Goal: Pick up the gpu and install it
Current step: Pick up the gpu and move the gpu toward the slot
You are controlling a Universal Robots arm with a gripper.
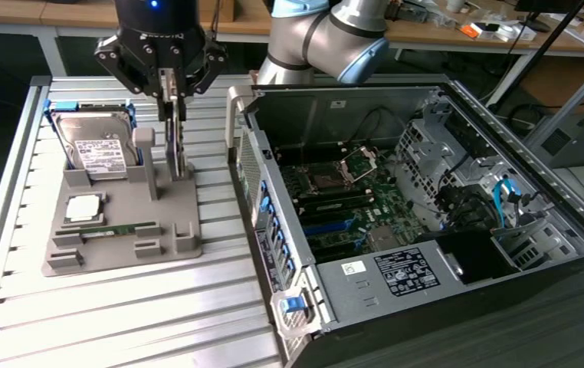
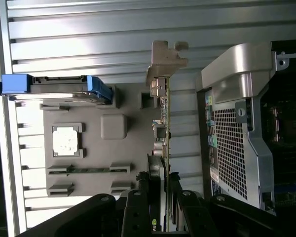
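Tool (image 1: 173,107) clamps the gpu (image 1: 178,153) edge-on, just beside the computer case (image 1: 271,230).

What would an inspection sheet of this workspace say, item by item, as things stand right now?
Surface: ribbed metal table, carrying a grey parts holder and an open computer case.
Job's things: gpu is held edge-on above the holder, not yet in the case.
Clutter: hard drive, memory stick and processor chip sit in the holder.
Grippers: tool is closed on the gpu's upper edge.
Cables: blue cable inside the case.
Surroundings: workbench with small items behind the table.
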